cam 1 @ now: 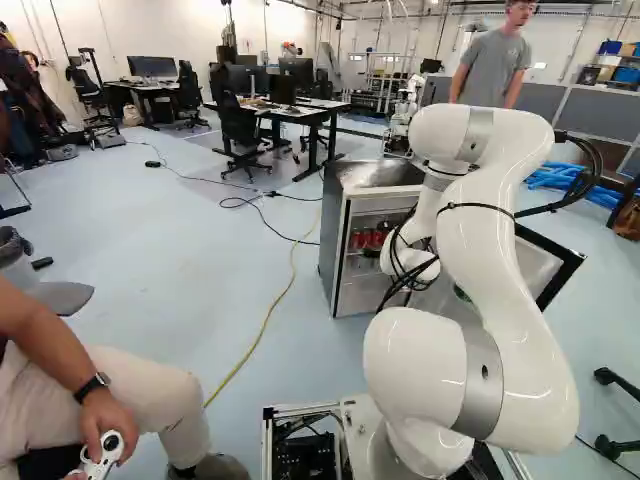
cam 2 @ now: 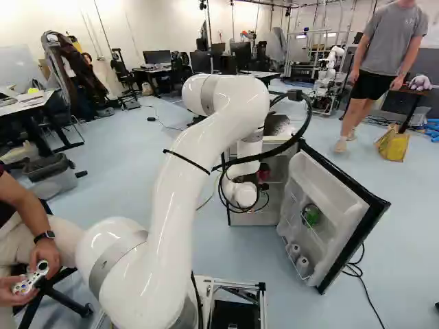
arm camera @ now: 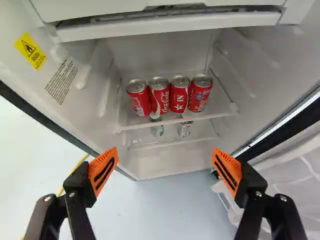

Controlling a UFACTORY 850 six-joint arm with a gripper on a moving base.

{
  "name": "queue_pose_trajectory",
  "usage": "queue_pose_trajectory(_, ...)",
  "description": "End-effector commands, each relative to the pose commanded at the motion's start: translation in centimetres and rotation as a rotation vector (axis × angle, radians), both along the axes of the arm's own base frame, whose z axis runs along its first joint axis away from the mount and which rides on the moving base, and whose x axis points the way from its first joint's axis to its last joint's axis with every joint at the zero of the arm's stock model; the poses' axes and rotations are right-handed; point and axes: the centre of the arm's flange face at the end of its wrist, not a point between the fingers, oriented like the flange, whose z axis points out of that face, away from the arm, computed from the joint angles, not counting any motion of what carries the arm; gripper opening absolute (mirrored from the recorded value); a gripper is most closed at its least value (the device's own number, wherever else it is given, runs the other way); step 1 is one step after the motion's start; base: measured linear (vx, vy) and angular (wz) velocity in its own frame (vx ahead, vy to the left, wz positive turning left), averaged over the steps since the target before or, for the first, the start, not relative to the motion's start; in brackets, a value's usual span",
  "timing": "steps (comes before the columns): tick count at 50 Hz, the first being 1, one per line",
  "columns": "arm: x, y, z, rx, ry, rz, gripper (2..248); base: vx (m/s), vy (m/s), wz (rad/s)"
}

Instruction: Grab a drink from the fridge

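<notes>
In the wrist view my gripper (arm camera: pixel 165 162) stands wide open, its orange pads far apart with nothing between them. Ahead of it is the open fridge (arm camera: pixel 175 175), also seen in the left base view as a fridge (cam 1: pixel 335 245) with its door swung out. Several red drink cans (arm camera: pixel 179 95) stand upright side by side on a clear shelf. Beneath that shelf are two small bottles (arm camera: pixel 157 130), partly hidden by it. In both base views the arm's wrist is in front of the fridge opening and the fingers are hidden.
The open fridge door (cam 2: pixel 322 199) holds a green item (cam 2: pixel 311 215) and two pale round-topped items (cam 2: pixel 302 264). Inside, a white ledge (arm camera: pixel 170 26) crosses above the cans. A yellow cable (cam 1: pixel 265 325) runs along the floor left of the fridge. A seated person is close at the left.
</notes>
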Motion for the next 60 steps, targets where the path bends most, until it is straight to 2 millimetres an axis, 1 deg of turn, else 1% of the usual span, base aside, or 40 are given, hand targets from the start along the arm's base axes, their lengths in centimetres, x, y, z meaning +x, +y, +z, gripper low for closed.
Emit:
queue_pose_trajectory(10, 1.1, -0.3, -0.6, -0.004, 0.018, -0.026, 247, 0.000, 0.000, 0.000)
queue_pose_trajectory(30, 3.3, -0.7, -3.6, -0.007, 0.024, -0.038, 247, 0.000, 0.000, 0.000)
queue_pose_trajectory(60, 6.1, -1.3, -7.5, -0.021, -0.077, -0.063, 247, 0.000, 0.000, 0.000)
